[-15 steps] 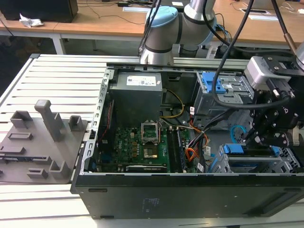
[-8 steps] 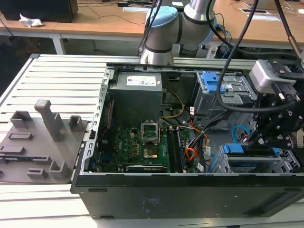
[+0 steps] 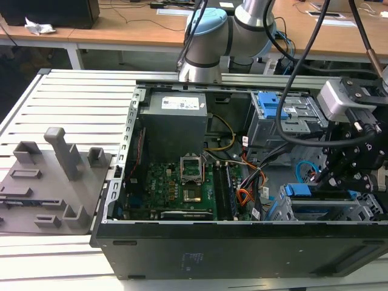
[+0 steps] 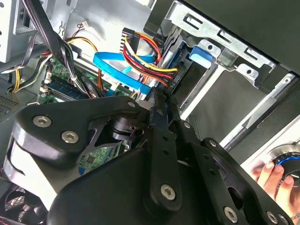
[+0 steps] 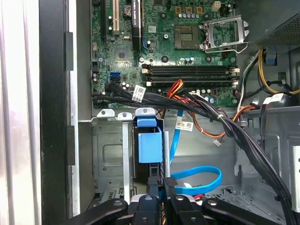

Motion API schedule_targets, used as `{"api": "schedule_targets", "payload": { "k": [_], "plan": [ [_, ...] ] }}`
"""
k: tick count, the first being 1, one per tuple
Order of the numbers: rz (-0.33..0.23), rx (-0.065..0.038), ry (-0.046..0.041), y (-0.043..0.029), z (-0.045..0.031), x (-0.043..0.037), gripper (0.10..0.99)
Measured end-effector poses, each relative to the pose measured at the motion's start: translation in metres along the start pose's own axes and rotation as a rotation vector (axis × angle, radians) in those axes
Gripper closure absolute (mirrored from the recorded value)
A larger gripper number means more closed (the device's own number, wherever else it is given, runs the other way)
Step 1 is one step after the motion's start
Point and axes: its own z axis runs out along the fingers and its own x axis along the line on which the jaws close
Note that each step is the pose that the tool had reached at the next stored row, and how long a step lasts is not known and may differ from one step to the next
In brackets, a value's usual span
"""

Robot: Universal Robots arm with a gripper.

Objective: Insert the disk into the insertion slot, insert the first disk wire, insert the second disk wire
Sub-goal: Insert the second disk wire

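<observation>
Blue plastic marks the disk [image 5: 149,145], seated edge-up in the insertion slot [image 5: 108,154] at the corner of the open computer case [image 3: 242,248]. The first wrist view looks straight down on it and on the green motherboard [image 5: 178,51] beyond. The second wrist view shows what the others miss: a person's fingers [image 4: 272,180] at its edge, and the plug with red, yellow and black wires [image 4: 150,58] hanging loose beside the light-blue cable. The light-blue flat cable [image 5: 197,180] loops just beside the slot in both wrist views. The exterior view takes in the whole case lying on the slatted metal surface [image 3: 73,103], with a grey fixture block [image 3: 51,182] on the exterior view's left. The hand [image 5: 165,187] hangs just over the disk's rear, its black fingers together on a small dark plug.
</observation>
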Motion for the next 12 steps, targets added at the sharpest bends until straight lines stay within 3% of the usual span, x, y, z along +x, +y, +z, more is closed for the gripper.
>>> {"api": "schedule_targets", "payload": {
  "k": [4,5,6,9,10,12],
  "plan": [
    [0.000,0.000,-0.0009,-0.0001,0.0006,0.0000,0.918],
    [0.000,0.000,-0.0009,-0.0001,0.0006,0.0000,0.851],
    [0.000,0.000,-0.0005,0.0000,-0.0015,-0.0001,0.851],
    [0.000,0.000,0.0007,0.0009,-0.0172,-0.0010,0.851],
    [0.000,0.000,0.0004,0.0009,-0.0178,-0.0011,0.925],
    [0.000,0.000,0.0003,0.0009,-0.0178,-0.0011,0.925]
  ]
}}
